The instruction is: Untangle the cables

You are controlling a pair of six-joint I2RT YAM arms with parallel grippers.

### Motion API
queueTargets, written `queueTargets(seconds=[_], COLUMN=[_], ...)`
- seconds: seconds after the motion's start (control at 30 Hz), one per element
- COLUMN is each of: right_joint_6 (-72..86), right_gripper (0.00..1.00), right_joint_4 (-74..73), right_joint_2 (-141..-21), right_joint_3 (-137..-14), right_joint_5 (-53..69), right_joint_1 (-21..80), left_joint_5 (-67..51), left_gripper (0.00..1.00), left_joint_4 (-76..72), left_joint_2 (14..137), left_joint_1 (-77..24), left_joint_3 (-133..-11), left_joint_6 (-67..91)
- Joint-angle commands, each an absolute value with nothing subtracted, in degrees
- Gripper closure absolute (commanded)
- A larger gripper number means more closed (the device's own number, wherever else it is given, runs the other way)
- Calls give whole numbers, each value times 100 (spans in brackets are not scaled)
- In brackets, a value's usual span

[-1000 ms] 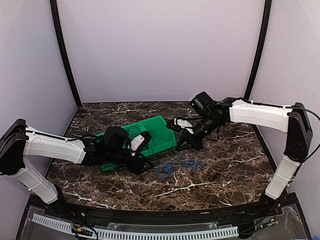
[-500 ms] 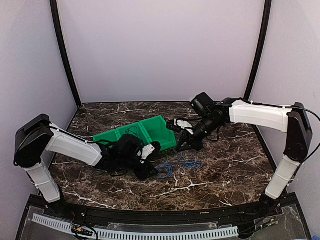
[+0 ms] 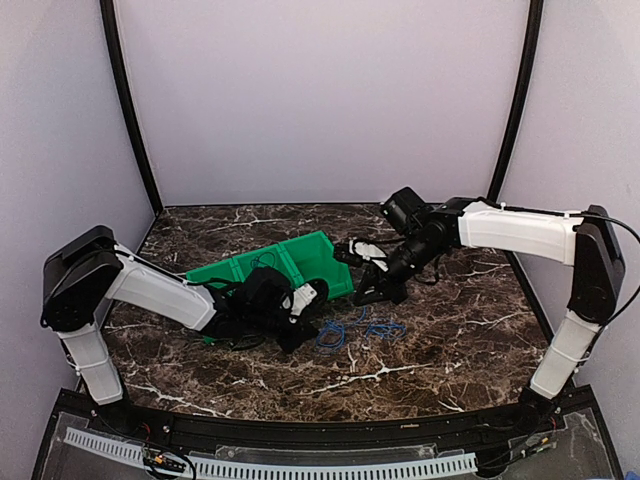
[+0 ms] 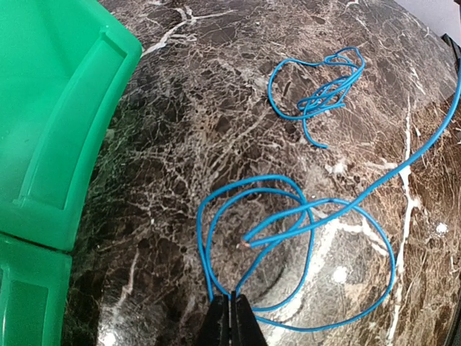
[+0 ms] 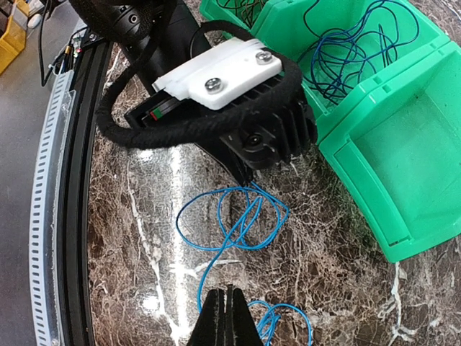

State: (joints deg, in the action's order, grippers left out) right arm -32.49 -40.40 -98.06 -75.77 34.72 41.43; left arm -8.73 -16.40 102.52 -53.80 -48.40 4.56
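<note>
A bright blue cable lies in loose loops (image 4: 288, 216) on the dark marble table, just right of the green bin (image 3: 300, 262). My left gripper (image 4: 230, 301) is shut on the near side of those loops (image 5: 238, 209), two strands pinched at its tips. One strand rises taut to the right, up to my right gripper (image 5: 227, 290), which is shut with the strand at its tips. A second small blue bundle (image 4: 320, 90) lies farther right (image 3: 385, 328). Dark cables (image 5: 353, 50) rest inside one bin compartment.
The green bin (image 5: 403, 166) sits close behind the left wrist (image 3: 265, 300), one of its compartments bare. Both grippers (image 3: 308, 335) (image 3: 362, 297) hang low over the table and close together. A black rail (image 5: 79, 216) runs along the near table edge.
The left arm swung right from beside the bin to the blue loops, and its gripper went from open to shut on them. The right arm held still.
</note>
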Motion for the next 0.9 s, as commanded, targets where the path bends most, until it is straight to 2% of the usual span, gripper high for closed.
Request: queueTargets(seconds=[0.0, 0.3, 0.53, 0.87], right_joint_6=[-3307, -3104, -2660, -1913], right_gripper=[100, 100, 100, 100], right_joint_4=[-4200, -4056, -3368, -2490], right_joint_2=[-9693, -8843, -8564, -8805], right_joint_3=[-7767, -8365, -8305, -8690], right_joint_5=[3391, 3433, 2595, 1057], right_joint_1=[3865, 2207, 1273, 561], left_joint_5=[-556, -113, 117, 316], left_gripper=[100, 100, 100, 100], left_joint_4=[-1385, -809, -481, 193], left_joint_2=[9783, 8318, 7442, 6693], left_joint_1=[-5387, -5382, -5382, -5388], left_joint_3=[-4680, -3673, -3127, -3053], left_joint_6=[467, 881, 1373, 1775])
